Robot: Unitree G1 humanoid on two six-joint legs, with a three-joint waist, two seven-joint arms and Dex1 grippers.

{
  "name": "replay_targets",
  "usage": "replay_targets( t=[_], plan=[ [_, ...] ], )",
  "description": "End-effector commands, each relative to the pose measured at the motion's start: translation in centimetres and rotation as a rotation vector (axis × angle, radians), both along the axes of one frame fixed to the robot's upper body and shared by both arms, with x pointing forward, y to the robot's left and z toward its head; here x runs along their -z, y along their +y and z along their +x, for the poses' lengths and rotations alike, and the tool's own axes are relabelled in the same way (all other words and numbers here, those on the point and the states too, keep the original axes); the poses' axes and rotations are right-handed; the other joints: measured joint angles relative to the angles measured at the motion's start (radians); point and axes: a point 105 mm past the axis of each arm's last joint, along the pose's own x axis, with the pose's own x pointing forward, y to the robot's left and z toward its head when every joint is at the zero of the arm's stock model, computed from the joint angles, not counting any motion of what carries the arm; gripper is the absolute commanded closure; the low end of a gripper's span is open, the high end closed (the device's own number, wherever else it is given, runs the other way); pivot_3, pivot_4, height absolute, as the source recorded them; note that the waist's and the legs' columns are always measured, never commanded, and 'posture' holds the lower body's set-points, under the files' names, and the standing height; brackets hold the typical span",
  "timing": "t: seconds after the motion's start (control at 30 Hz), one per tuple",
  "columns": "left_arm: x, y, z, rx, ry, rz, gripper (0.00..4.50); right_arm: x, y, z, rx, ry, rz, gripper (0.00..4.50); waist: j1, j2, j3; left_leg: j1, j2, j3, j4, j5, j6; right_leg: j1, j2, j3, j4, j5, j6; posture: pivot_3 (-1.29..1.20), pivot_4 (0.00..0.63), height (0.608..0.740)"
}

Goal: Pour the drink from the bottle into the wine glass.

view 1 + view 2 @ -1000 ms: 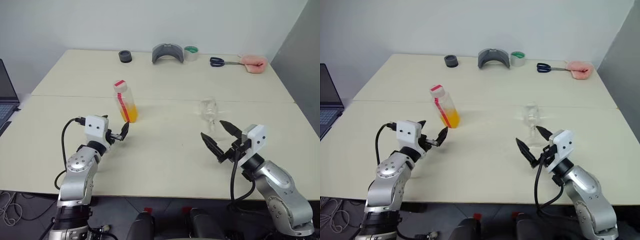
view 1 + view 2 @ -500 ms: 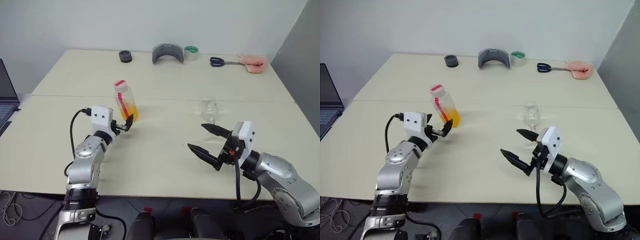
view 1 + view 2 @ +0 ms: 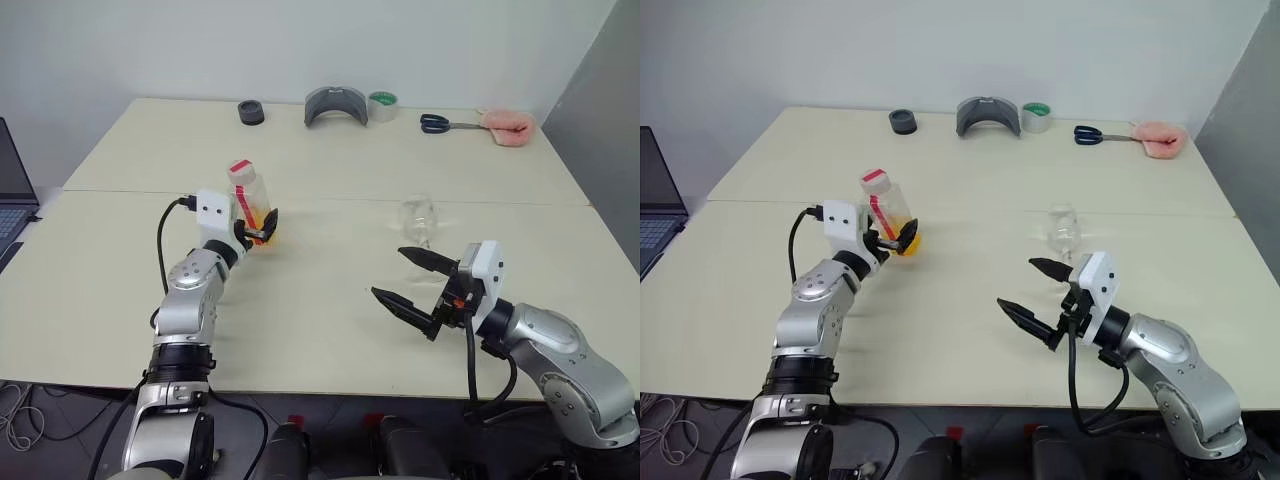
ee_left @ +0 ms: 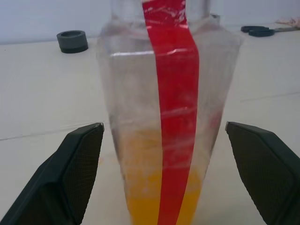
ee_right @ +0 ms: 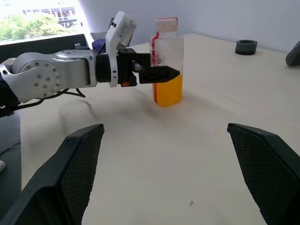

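Since the earlier frame, left gripper (image 3: 262, 228) has advanced, jaws wide, to straddle the bottle (image 3: 250, 203) at the worktop's (image 3: 330, 290) 10 o'clock; right gripper (image 3: 412, 289) wide, empty, beside the glass (image 3: 417, 218). Risk: closing off-centre could tip the bottle.

Even, bright overhead light is falling across the table (image 3: 330, 170), and soft faint shadows are pooling beneath the arms toward 6 o'clock. In the left wrist view, glare is streaking the bottle (image 4: 166, 117) and its near surface is blurring. In the right wrist view, a window is blowing out at 11 o'clock.
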Motion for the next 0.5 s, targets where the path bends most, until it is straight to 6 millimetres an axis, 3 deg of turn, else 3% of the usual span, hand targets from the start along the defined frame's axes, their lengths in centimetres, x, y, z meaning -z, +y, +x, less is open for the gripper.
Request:
replay_targets(
  t=[0.03,0.5],
  plan=[
    [-1.9,-0.6,0.7,-0.007,-0.076,0.013,0.03,-0.9,0.3,-0.3,-0.008,-0.052,0.005,0.00,0.000,0.000,0.000,0.000,0.000,0.000,0.000,0.000,0.000,0.000,0.000,0.000,0.000,0.000,0.000,0.00,0.150,0.740],
    [-3.3,-1.7,2.4,-0.023,-0.114,0.016,0.03,-0.7,0.2,-0.2,-0.008,-0.041,-0.004,0.00,-0.001,0.000,0.000,-0.001,0.000,0.000,0.001,0.000,0.000,0.000,0.000,0.000,0.000,0.000,0.000,0.00,0.150,0.740]
  ],
)
